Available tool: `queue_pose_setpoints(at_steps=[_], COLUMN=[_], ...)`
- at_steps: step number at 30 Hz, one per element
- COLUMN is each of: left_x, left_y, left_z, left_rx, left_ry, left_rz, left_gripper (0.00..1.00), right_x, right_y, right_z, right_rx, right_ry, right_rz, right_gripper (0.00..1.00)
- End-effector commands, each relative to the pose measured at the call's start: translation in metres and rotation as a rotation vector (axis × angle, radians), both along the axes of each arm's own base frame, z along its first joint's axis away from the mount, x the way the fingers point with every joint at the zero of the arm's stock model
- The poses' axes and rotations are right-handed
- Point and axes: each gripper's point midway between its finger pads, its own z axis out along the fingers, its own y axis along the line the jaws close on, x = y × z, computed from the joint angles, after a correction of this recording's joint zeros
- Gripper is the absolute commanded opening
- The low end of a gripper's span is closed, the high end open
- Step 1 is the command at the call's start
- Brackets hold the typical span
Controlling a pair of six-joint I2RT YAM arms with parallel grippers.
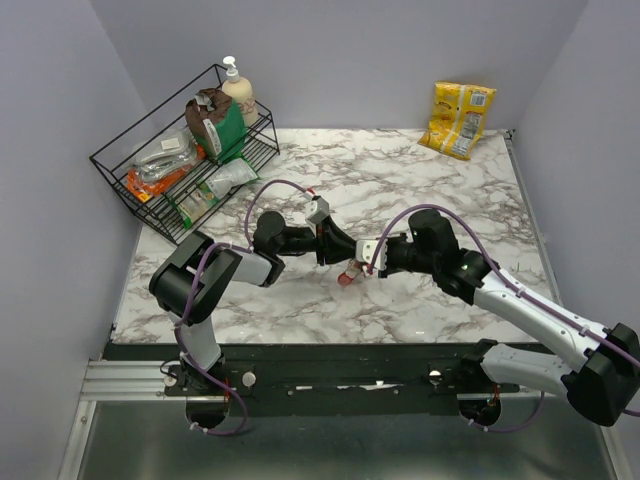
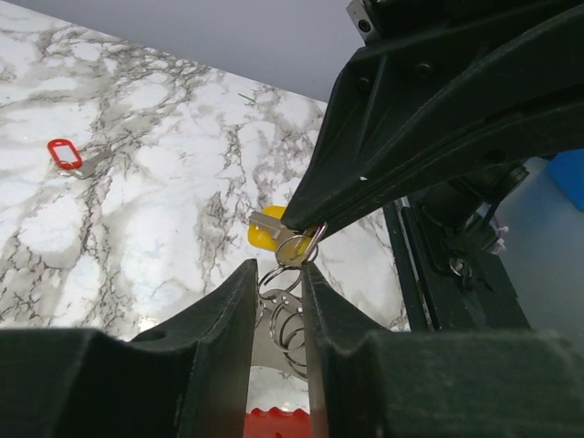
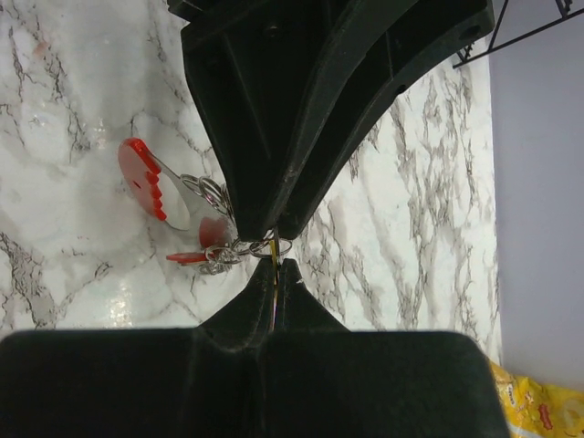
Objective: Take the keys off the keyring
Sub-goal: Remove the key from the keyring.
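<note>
Above the middle of the marble table my two grippers meet tip to tip. My left gripper has its jaws close on either side of the keyring, a cluster of thin metal rings that touches both fingers. A red piece hangs below the rings. My right gripper is shut on a yellow-headed key that hangs from the ring. In the right wrist view, red-headed keys dangle left of the rings. A separate red-tagged key lies on the table, away from both grippers.
A black wire rack holding a soap bottle and packets stands at the back left. A yellow snack bag lies at the back right corner. Purple cables loop over both arms.
</note>
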Motion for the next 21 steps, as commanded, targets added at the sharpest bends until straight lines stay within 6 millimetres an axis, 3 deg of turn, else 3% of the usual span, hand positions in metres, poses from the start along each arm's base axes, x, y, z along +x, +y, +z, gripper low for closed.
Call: queue_pose_setpoints(at_steps=[1, 14, 21], left_x=[-0.013, -0.022, -0.029], left_y=[-0.004, -0.003, -0.001], left_z=[0.02, 0.02, 0.032], left_rx=[-0.055, -0.077, -0.123], left_ry=[-0.064, -0.073, -0.067], left_rz=[-0.08, -0.119, -0.146], left_gripper=[0.33, 0.37, 0.37], right_x=[-0.003, -0.005, -0.007], right_y=[0.003, 0.0, 0.003], right_z=[0.018, 0.03, 0.021], right_rx=[0.039, 0.061, 0.042], right_ry=[-0.003, -0.034, -0.007], right_rz=[0.017, 0.012, 0.035], right_gripper=[0.01, 0.01, 0.01])
